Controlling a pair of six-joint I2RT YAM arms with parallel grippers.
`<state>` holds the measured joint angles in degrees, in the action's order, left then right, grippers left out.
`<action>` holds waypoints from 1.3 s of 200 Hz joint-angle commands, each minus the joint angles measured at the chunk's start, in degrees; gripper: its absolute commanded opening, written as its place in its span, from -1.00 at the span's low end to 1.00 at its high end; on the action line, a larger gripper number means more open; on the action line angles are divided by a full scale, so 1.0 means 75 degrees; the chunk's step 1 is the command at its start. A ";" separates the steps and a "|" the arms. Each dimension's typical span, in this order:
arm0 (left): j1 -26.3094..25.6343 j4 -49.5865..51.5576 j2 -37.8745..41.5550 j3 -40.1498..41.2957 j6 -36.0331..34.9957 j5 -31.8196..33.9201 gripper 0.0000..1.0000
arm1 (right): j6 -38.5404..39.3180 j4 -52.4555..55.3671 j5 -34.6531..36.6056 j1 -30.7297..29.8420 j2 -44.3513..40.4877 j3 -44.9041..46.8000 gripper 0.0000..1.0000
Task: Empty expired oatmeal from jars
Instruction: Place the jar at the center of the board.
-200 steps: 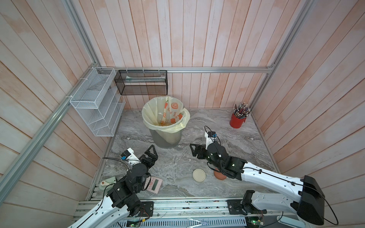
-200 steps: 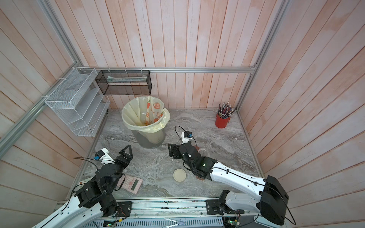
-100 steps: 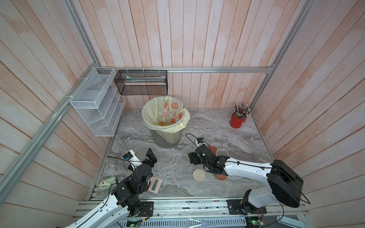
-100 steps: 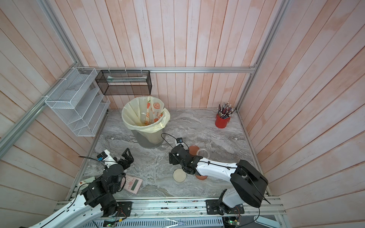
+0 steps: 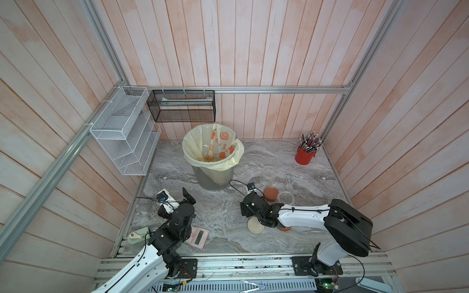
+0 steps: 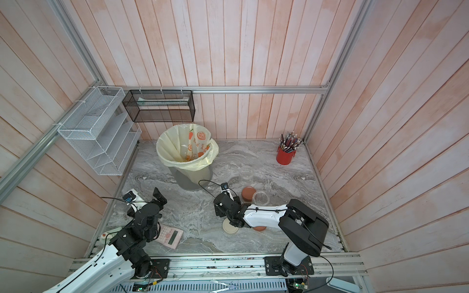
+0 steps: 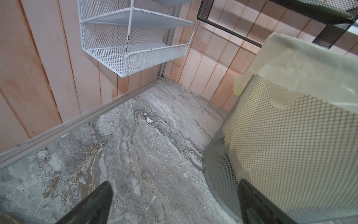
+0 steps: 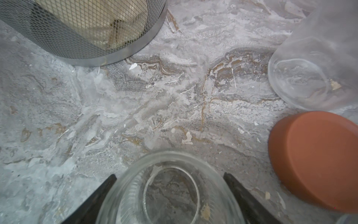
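Marble tabletop (image 8: 96,116) underneath; right gripper (image 8: 169,175) clamps clear jar (image 8: 171,195) lodged between its jaws

Pinkish plank walls (image 5: 253,45), grey marbled floor (image 5: 220,210), white mesh rack (image 5: 121,134)

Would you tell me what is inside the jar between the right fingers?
The jar looks nearly empty: marble shows through the glass, plus one beige flake. Its near part is out of frame.

Marble tabletop (image 5: 279,157) — bin (image 5: 213,177), pencil cup (image 5: 304,156), jars (image 5: 286,197), lids (image 5: 255,225), calculator (image 5: 197,234)
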<state>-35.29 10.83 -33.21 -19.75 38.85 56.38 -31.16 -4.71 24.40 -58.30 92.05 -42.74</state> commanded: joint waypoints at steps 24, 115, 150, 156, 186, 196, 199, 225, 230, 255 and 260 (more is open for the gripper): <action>0.0734 -0.1264 -0.0082 0.0298 -0.1431 -0.0560 1.00 | -0.0106 -0.0041 0.0423 -0.0081 0.0106 -0.0050 0.28; 0.1659 -0.3237 -0.0732 0.0680 -0.3332 -0.1429 1.00 | -0.0489 0.0508 0.0855 -0.0405 -0.0706 0.0132 0.96; 0.1957 -0.3823 -0.0797 0.0948 -0.3519 -0.1686 1.00 | -0.0422 0.0951 0.1263 -0.0500 -0.1830 0.0235 0.96; 0.1985 -0.3973 -0.0824 0.1027 -0.3554 -0.1697 1.00 | -0.0386 0.1022 0.1311 -0.0495 -0.2051 0.0249 0.96; 0.2214 -0.4647 -0.1052 0.1281 -0.3746 -0.1827 1.00 | -0.0433 0.1453 0.2007 -0.0500 -0.3113 0.0342 0.96; 0.2350 -0.4934 -0.1162 0.1382 -0.3894 -0.2007 1.00 | -0.0322 0.1515 0.2296 -0.0498 -0.3469 0.0394 0.96; 0.2391 -0.5006 -0.1206 0.1406 -0.3922 -0.2041 1.00 | -0.0294 0.1526 0.2416 -0.0498 -0.3576 0.0416 0.96; 0.2781 -0.5542 -0.1506 0.1583 -0.3947 -0.2538 1.00 | 0.0050 0.1622 0.3355 -0.0387 -0.4505 0.0531 0.96; 0.2844 -0.5646 -0.1563 0.1609 -0.3959 -0.2664 1.00 | 0.0200 0.1575 0.3422 -0.0313 -0.4696 0.0568 0.96; 0.3034 -0.6260 -0.1903 0.1779 -0.4176 -0.3042 1.00 | 0.0726 0.1253 0.3185 0.0662 -0.5657 0.0820 0.96; 0.3066 -0.6368 -0.1970 0.1805 -0.4240 -0.3101 1.00 | 0.0799 0.1214 0.3013 0.0923 -0.5867 0.0868 0.96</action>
<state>-13.39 -30.09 -46.17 -7.57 9.93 37.65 -29.76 4.75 45.54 -57.98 53.36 -38.02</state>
